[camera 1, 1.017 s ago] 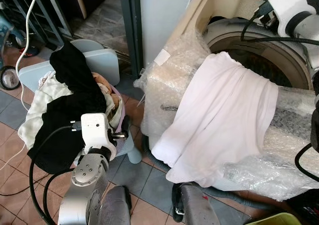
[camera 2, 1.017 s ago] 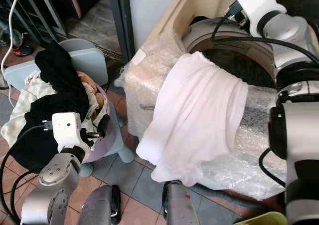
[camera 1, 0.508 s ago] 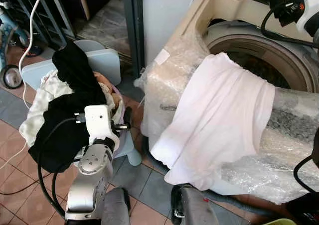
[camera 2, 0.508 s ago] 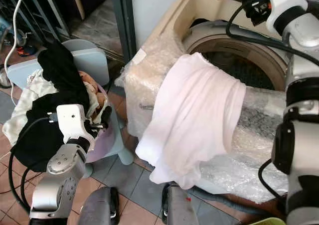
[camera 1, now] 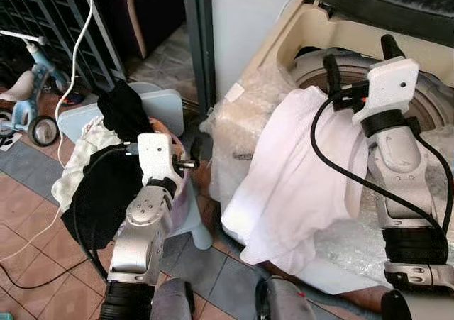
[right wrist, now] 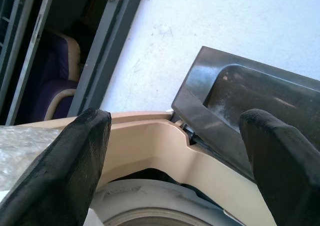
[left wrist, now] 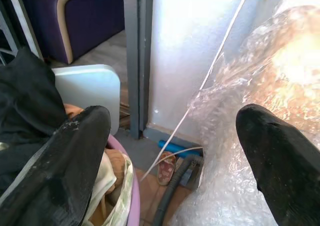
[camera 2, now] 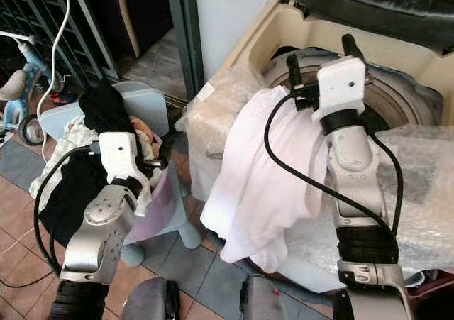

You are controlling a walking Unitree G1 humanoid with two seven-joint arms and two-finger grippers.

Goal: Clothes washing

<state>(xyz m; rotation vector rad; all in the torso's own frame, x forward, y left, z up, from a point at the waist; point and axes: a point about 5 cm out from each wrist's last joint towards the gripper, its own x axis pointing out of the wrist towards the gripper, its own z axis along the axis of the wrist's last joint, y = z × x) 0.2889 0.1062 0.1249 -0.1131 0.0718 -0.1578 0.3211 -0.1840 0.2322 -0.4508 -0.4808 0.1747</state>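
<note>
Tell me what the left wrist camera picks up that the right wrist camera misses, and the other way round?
The left wrist view looks low down: the pale blue chair back, black clothes heaped in a purple basin, a grey hose on the floor, and bubble wrap round the washing machine. The right wrist view looks up instead, at the machine's dark raised lid, its cream top rim and the edge of the drum opening. Both share the white wall, the dark door frame, the purple seat beyond it, and a pair of black fingers spread apart.
</note>
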